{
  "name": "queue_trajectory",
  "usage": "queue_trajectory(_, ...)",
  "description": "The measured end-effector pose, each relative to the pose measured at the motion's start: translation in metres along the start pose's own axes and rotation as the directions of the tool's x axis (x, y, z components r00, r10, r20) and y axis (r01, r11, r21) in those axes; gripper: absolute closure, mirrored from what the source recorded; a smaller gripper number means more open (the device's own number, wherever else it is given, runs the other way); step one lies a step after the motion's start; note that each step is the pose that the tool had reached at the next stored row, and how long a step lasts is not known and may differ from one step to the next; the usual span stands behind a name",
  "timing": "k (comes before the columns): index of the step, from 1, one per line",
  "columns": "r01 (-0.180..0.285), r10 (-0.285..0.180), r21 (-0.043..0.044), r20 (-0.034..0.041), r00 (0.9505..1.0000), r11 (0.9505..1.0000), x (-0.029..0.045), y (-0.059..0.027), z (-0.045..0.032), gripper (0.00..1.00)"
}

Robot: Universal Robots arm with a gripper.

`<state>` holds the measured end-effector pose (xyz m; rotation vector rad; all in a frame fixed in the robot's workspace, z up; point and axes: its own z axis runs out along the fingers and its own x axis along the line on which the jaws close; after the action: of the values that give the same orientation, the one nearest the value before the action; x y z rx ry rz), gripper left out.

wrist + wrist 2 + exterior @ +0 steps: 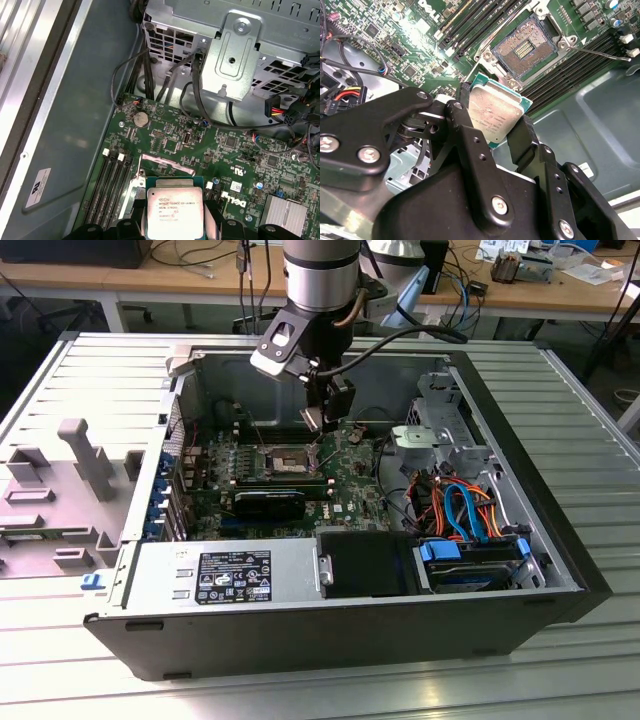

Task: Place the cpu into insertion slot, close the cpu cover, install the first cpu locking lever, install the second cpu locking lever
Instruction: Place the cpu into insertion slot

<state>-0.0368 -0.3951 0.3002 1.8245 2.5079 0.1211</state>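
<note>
Second wrist view: cpu in tool

Open black computer case lay on its side on the ribbed metal counter. A labelled silver power supply sat along the case wall nearest the exterior camera. Beside it was a dark box, possibly a fan shroud. Orange and blue cables ran near a blue-tabbed drive. Grey plastic fixture sat outside the case, at the exterior view's left. In the first wrist view, the green board carried a coin cell, black memory slots and a finned heatsink.
</note>
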Motion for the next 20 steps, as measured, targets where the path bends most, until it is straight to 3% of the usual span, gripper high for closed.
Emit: queue_trajectory(20, -0.016, 0.016, -0.0002, 0.0015, 0.9999, 0.9999, 0.0, -0.0001, 0.0011, 0.46)
